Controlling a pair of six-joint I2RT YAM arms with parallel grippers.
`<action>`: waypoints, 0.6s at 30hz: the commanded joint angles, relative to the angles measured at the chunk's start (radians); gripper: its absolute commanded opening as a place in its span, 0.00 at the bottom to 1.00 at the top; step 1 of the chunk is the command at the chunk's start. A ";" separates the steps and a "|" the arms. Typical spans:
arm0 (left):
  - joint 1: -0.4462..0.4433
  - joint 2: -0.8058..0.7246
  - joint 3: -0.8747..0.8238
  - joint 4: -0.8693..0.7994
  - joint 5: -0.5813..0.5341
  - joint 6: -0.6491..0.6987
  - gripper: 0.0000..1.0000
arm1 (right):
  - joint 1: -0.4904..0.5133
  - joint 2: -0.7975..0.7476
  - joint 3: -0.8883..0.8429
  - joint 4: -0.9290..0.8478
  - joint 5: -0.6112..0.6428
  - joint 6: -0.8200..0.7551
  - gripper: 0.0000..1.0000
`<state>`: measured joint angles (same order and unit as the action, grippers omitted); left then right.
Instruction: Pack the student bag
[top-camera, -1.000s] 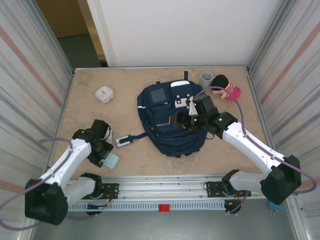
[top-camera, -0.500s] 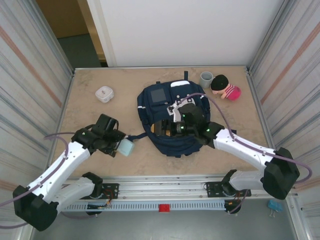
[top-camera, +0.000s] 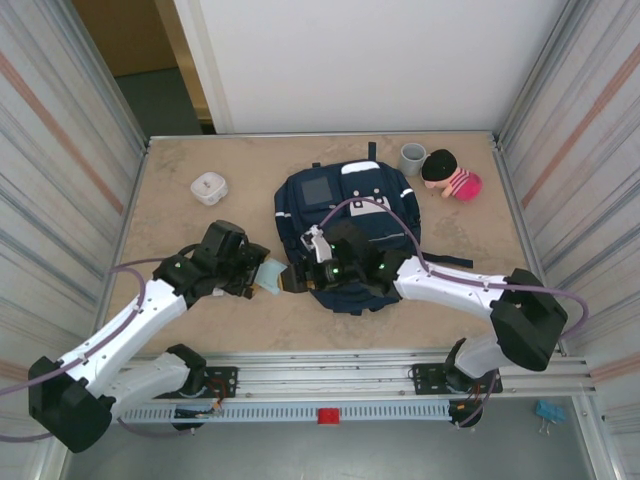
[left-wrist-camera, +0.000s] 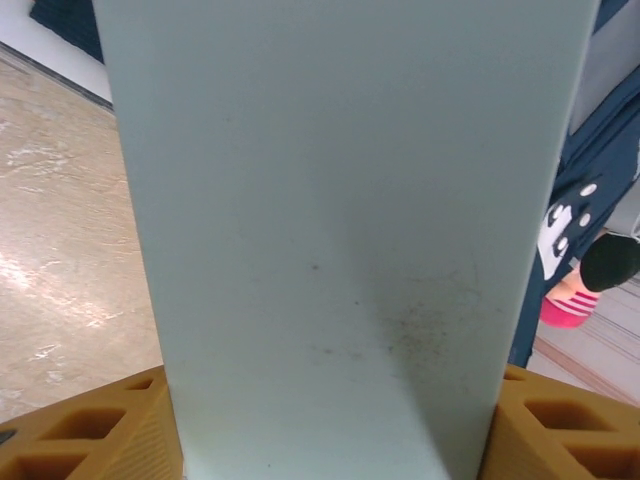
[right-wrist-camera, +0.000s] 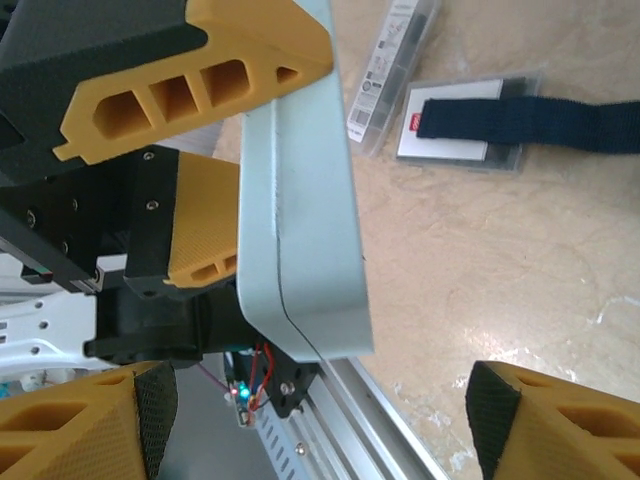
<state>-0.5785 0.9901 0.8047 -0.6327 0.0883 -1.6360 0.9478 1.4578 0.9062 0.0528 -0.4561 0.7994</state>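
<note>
As arms have converged, left gripper (top-camera: 258, 276) clamping box (top-camera: 271, 276), right gripper (top-camera: 298, 278) spread

Grips a pale blue-green flat plastic case (left-wrist-camera: 340, 230) between orange ribbed fingers (left-wrist-camera: 70, 440) — close to the lens. Beyond it, beige marbled tabletop (left-wrist-camera: 60, 230) at left — navy fabric backpack (left-wrist-camera: 595, 160) and pink-striped plush toy (left-wrist-camera: 572, 300) at right.

A sandy stone table (top-camera: 250, 165) sits between shiny metal walls (top-camera: 60, 150) left and right. A white wall (top-camera: 360, 60) stands far.
</note>
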 joint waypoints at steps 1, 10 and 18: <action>-0.011 0.001 0.031 0.050 0.006 -0.034 0.54 | 0.006 0.026 0.039 0.060 0.029 -0.048 0.76; -0.028 0.001 0.019 0.111 0.011 -0.063 0.54 | 0.015 0.071 0.062 0.101 0.035 -0.070 0.64; -0.032 0.003 0.012 0.149 0.026 -0.081 0.54 | 0.016 0.086 0.069 0.116 0.057 -0.078 0.46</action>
<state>-0.6029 0.9920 0.8047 -0.5182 0.1078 -1.7000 0.9558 1.5341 0.9394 0.1432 -0.4248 0.7464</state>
